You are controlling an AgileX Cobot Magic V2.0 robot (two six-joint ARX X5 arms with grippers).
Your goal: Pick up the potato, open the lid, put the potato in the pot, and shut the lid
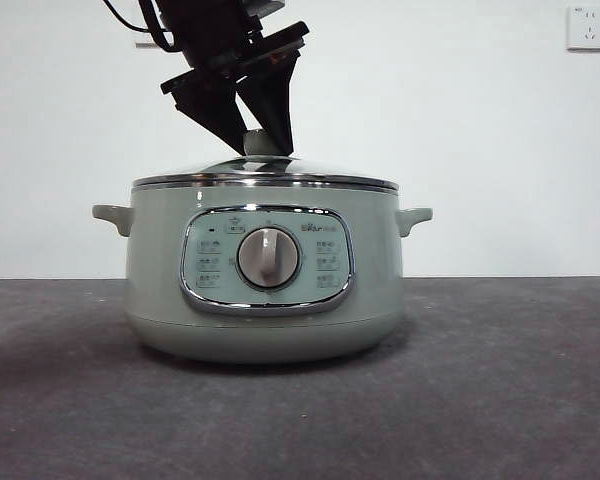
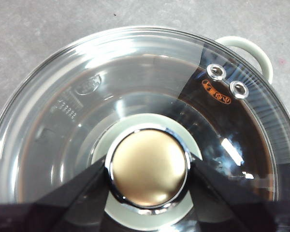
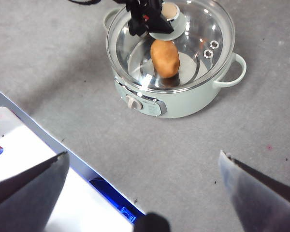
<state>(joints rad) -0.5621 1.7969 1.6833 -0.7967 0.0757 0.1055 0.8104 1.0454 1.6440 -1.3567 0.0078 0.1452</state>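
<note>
The pale sage-green pot [image 1: 160, 260] stands mid-table with its dial [image 1: 269, 257] facing the front camera. The glass lid [image 1: 265, 170] sits level on its rim. My left gripper [image 1: 263, 140] comes down from above, its jaws closed against both sides of the lid's knob [image 2: 149, 167]. In the right wrist view the potato [image 3: 165, 58] lies inside the pot [image 3: 183, 104], seen through the lid [image 3: 208, 29], with the left gripper [image 3: 150, 19] over the knob. My right gripper [image 3: 142, 154] is open and empty, high above the table, well off to the side of the pot.
The grey table [image 1: 500, 380] stretches around the pot. A white wall with a socket [image 1: 588, 27] stands behind. A white platform with a blue-lit edge [image 3: 19, 145] lies beside the table under my right arm.
</note>
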